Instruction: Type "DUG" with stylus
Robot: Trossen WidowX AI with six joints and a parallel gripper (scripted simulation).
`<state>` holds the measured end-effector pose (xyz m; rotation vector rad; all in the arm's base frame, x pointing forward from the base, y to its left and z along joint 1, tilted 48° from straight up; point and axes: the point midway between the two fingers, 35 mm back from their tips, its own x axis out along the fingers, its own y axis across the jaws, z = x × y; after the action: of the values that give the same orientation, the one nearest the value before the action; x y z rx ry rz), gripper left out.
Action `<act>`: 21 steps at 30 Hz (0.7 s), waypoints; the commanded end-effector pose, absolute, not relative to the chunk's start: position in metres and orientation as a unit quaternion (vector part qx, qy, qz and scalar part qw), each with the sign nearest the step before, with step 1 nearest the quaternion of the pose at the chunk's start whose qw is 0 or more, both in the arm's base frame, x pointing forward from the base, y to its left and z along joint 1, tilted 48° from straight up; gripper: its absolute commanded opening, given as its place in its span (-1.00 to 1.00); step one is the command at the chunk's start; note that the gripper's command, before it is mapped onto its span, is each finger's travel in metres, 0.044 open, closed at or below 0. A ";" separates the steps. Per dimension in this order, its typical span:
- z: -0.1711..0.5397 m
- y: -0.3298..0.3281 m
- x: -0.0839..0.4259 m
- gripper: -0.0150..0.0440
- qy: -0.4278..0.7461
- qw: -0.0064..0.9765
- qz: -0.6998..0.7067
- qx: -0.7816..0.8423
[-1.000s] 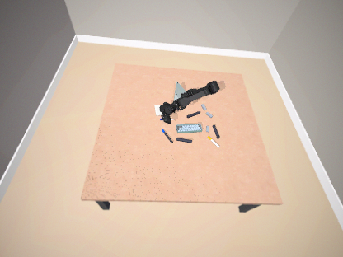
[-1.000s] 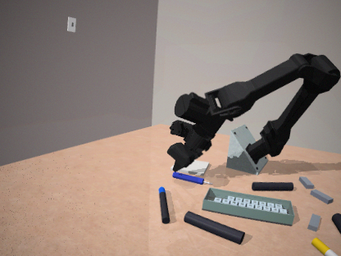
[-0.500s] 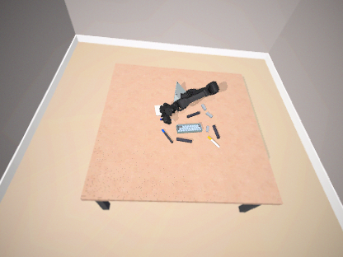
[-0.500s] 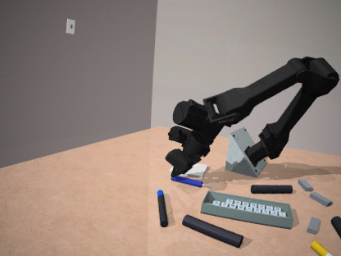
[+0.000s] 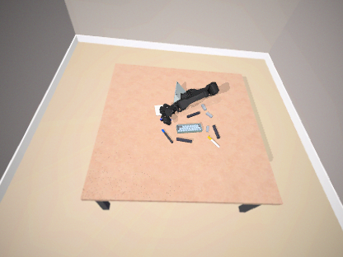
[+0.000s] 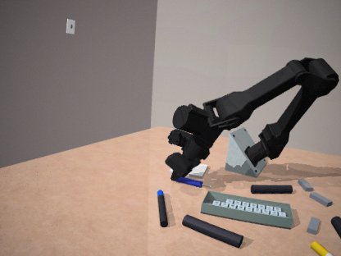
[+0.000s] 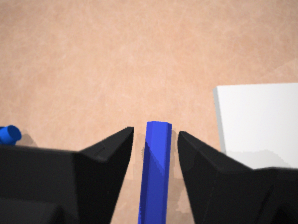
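Observation:
The blue stylus (image 5: 161,119) (image 6: 188,181) (image 7: 156,170) lies on the desk, its thin metal tip toward the keyboard side in the exterior view. My gripper (image 6: 174,177) (image 7: 155,135) is partly open, with its fingertips on either side of the stylus's blunt end in the wrist view. A gap shows between the stylus and each finger. The fingers are low, close to the desk. The keyboard (image 5: 189,128) (image 6: 246,217) is a grey-green tray with small pale keys; the key letters are too small to read.
A white pad (image 5: 157,109) (image 6: 198,170) (image 7: 260,120) lies beside the stylus. A blue-capped black marker (image 5: 167,136) (image 6: 162,209) (image 7: 9,135) lies nearby. Black rods (image 6: 213,230) (image 6: 271,189), grey blocks (image 6: 320,199) and a yellow-and-white marker (image 5: 213,141) lie around the keyboard.

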<state>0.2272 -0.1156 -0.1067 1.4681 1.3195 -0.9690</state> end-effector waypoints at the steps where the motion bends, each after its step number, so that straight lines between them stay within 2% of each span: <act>1: -0.109 -0.112 0.226 0.02 0.535 0.451 -0.393 0.597; 8: -0.109 -0.112 0.226 0.02 0.535 0.451 -0.393 0.597; 13: -0.108 -0.113 0.227 -0.43 0.535 0.453 -0.393 0.595; 21: -0.102 -0.121 0.226 -0.49 0.535 0.453 -0.393 0.594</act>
<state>0.2246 -0.1133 -0.1073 1.4684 1.3306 -0.9736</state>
